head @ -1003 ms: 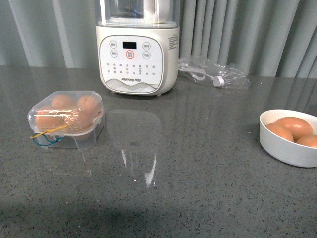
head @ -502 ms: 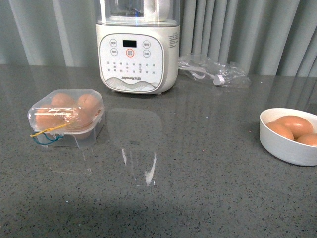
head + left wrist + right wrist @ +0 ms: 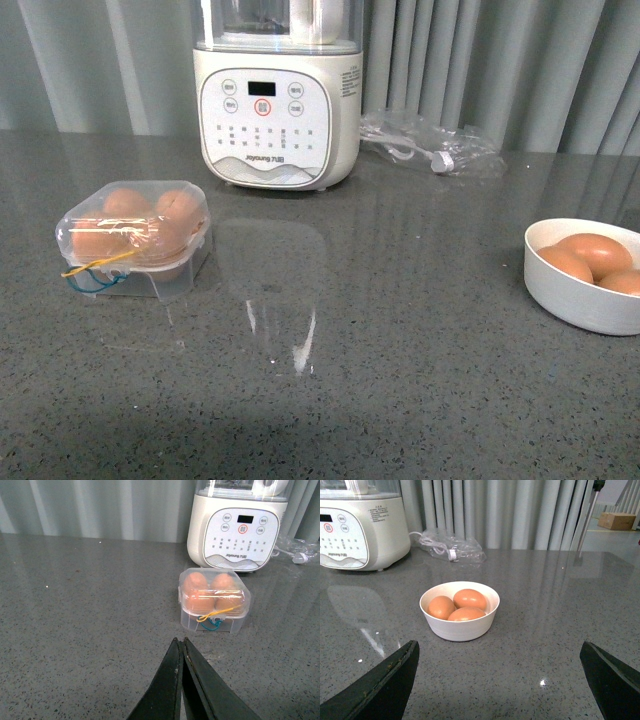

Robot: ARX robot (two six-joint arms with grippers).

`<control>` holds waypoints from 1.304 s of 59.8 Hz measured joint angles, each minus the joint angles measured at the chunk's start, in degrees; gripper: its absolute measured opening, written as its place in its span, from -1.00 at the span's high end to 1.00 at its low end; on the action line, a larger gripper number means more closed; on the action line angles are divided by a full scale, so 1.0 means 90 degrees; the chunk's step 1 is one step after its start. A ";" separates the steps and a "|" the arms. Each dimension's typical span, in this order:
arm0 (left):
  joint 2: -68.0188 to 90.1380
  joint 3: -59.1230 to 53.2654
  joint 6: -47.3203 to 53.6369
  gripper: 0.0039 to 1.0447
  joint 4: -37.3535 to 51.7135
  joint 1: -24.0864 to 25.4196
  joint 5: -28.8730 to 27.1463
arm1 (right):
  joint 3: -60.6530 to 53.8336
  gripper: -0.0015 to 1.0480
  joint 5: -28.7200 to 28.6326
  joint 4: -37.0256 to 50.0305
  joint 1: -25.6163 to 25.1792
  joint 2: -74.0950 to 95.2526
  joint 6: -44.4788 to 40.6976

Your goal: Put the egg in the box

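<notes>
The box (image 3: 135, 238) is a clear plastic egg case with its lid shut and yellow and blue bands at its front; it holds several brown eggs and stands at the left of the grey table. It also shows in the left wrist view (image 3: 214, 600), ahead of my left gripper (image 3: 179, 641), which is shut and empty, a short way from it. Three brown eggs (image 3: 460, 605) lie in a round white bowl (image 3: 459, 628) ahead of my right gripper (image 3: 500, 652), which is open wide and empty. The bowl (image 3: 580, 296) shows at the right in the front view. Neither arm shows in the front view.
A white Joyoung blender (image 3: 276, 95) stands at the back, behind the box. A clear plastic bag with a cable (image 3: 432, 146) lies at the back right. Grey curtains (image 3: 500, 60) hang behind the table. A cardboard box (image 3: 618, 520) sits beyond the table's far edge.
</notes>
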 joint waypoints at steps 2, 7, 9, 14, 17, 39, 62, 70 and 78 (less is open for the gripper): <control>-0.0068 0.0000 0.0000 0.94 -0.0061 0.0000 0.0000 | 0.0000 -0.86 0.0000 0.0000 0.0000 0.0000 -0.0002; -0.0216 0.0000 0.0000 0.94 -0.0202 0.0000 0.0000 | 0.0000 -0.86 0.0000 0.0000 0.0002 0.0000 0.0000; -0.0267 0.0000 0.0000 0.94 -0.0257 0.0000 0.0000 | 0.0000 -0.86 0.0000 0.0000 0.0000 0.0000 0.0000; -0.0398 0.0000 0.0000 0.94 -0.0396 0.0000 0.0000 | 0.0000 -0.86 0.0000 0.0000 0.0000 0.0000 0.0000; -0.0474 0.0000 0.0000 0.94 -0.0461 0.0000 0.0000 | 0.0000 -0.86 0.0000 0.0000 0.0000 0.0000 0.0000; -0.1717 0.0000 -0.0002 0.94 -0.1756 0.0000 0.0002 | 0.0000 -0.86 -0.0002 0.0000 0.0002 0.0000 0.0000; -0.1722 0.0000 -0.0005 -0.12 -0.1761 0.0000 0.0002 | 0.0000 -0.86 0.0002 0.0000 0.0000 0.0000 0.0000; -0.1722 0.0000 -0.0007 -0.53 -0.1761 0.0000 0.0002 | 0.0000 -0.86 0.0002 0.0000 0.0000 0.0000 0.0000; -0.1722 0.0000 -0.0002 -0.91 -0.1761 0.0000 0.0002 | 0.0000 -0.86 0.0002 0.0000 0.0000 0.0000 0.0000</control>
